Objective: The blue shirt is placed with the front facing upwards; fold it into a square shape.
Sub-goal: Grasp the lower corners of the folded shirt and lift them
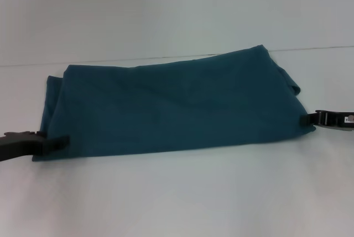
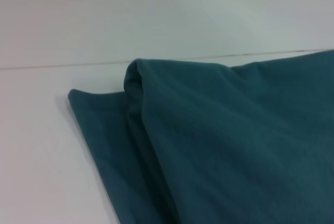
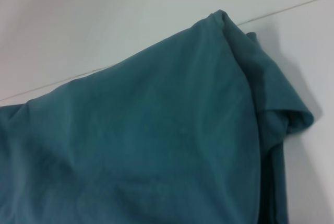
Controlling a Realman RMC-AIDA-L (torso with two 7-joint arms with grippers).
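Left tool and right tool flank blue shirt.

The left gripper is reaching in from the left edge of the head view, low in the frame, with its dark body lying almost level and its fingertips pointing toward the frame's centre. The fingers are wide apart, one over the other, and whether they are pinching anything cannot be made out. The right gripper is coming in from the right edge at mid-height, also nearly level, its tip pointing toward the centre. Only a short dark stub of its fingers is showing, so their spacing cannot be read. Neither wrist view is showing its own arm's fingers.
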